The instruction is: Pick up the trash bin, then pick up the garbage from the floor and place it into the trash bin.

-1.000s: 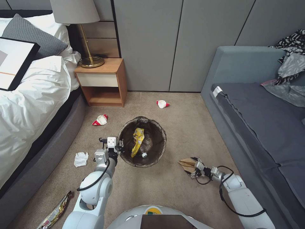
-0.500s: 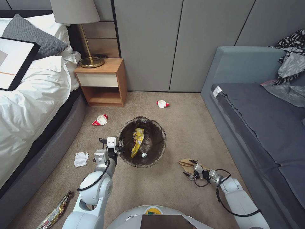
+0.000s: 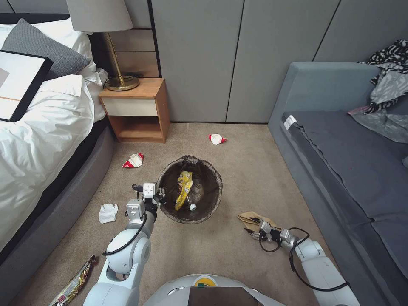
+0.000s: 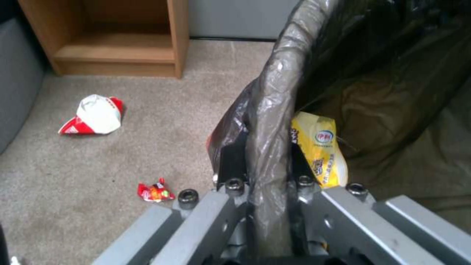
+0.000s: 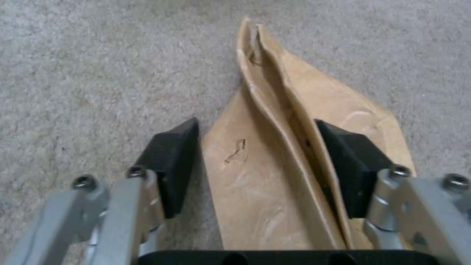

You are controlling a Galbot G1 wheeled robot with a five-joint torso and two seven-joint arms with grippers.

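The trash bin, lined with a dark bag, sits in the middle of the carpet. My left gripper is shut on its near left rim, one finger on each side of the bag-covered edge. A yellow wrapper and a clear bottle lie inside. My right gripper is low on the floor and open, its pads on either side of the raised fold of the flat brown paper bag. More garbage lies around: red-and-white wrappers, a white tissue and a foil wrapper.
A bed runs along the left, with a wooden nightstand and lamp at the back. A grey sofa lines the right side, close to my right arm. A tiny red wrapper lies beside the bin. Open carpet stretches behind the bin.
My right gripper has drawn back toward me and dropped lower over the near end of the paper bag. The left arm and bin have not moved.
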